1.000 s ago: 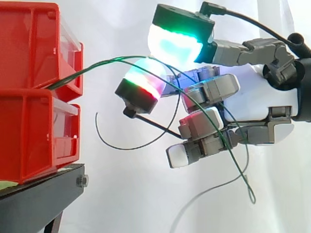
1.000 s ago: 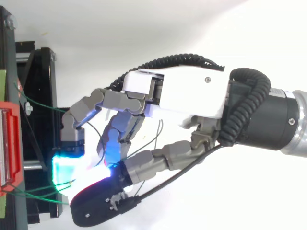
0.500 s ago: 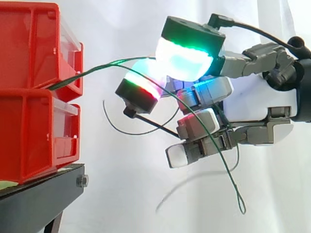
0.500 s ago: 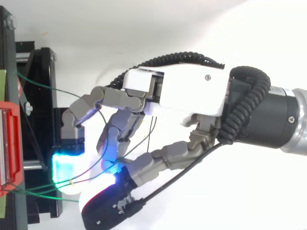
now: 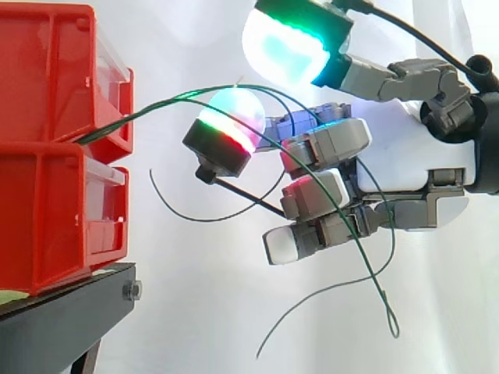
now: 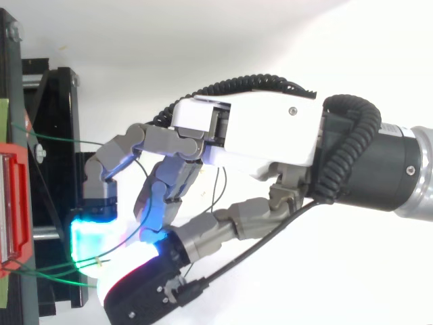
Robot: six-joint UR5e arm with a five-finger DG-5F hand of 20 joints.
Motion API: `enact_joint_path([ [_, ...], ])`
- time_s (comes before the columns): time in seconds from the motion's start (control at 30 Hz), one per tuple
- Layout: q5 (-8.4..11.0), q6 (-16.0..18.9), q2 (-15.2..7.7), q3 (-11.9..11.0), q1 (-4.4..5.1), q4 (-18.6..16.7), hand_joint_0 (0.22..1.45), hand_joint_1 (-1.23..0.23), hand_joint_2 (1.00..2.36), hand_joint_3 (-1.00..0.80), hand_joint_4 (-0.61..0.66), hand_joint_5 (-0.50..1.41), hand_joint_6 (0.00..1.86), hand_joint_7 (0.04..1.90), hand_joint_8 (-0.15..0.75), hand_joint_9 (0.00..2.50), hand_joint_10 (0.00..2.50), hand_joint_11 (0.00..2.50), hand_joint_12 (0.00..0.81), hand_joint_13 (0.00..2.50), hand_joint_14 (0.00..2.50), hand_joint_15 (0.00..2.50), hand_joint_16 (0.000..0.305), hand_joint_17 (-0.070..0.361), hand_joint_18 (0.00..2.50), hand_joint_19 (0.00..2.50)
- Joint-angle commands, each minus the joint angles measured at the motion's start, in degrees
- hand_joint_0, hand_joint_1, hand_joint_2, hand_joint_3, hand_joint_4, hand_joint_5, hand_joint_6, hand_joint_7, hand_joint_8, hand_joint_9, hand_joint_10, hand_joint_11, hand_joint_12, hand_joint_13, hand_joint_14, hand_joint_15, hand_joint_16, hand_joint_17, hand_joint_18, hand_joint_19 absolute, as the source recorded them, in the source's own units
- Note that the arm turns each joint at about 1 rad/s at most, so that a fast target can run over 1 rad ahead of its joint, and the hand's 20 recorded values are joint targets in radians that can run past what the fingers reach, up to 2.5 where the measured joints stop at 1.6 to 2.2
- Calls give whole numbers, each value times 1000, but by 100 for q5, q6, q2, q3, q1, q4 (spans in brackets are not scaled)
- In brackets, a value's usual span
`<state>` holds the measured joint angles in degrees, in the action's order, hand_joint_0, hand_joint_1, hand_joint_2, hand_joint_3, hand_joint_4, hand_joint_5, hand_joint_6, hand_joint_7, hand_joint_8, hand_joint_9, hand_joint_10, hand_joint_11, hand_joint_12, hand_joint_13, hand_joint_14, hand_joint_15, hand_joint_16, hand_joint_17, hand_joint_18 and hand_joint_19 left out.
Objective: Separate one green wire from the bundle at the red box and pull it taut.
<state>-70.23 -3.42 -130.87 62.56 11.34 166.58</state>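
My hand (image 5: 409, 156) wide beside the red box (image 5: 47, 78) — nothing pinched.
Several green wires (image 5: 168, 100) drape over my fingers (image 5: 323, 148); closing now could trap two.

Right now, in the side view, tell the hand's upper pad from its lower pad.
Upper pad glows cyan and green; lower pad shows pale green over a red band. Upper pad faces down, lower pad up. Upper pad sits above the arch of the green wires, lower pad just under it. Both are black-backed.
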Motion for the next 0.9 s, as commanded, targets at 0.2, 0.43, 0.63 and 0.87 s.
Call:
enact_joint_path([
  [0.2, 1, -1, 0, 2, 0, -3, 654, -757, 1025, -128, 75, -225, 940, 912, 244, 1150, 267, 1652, 358, 1149, 28, 1003, 54, 121, 801, 555],
  [0.43, 9, -27, -9, 2, 0, -56, 662, -795, 1006, -424, 120, -220, 927, 870, 254, 1166, 214, 1656, 351, 1145, 29, 991, 53, 120, 800, 538],
  [0.63, 18, -45, 0, 11, 9, -73, 722, -817, 1018, -288, 14, -221, 933, 1118, 242, 1183, 299, 1650, 349, 1161, 28, 989, 52, 117, 817, 523],
  [0.87, 36, -45, 0, 11, 9, -65, 752, -866, 1011, -386, 108, -228, 952, 891, 244, 1136, 330, 1614, 344, 1148, 29, 990, 52, 116, 813, 500],
])
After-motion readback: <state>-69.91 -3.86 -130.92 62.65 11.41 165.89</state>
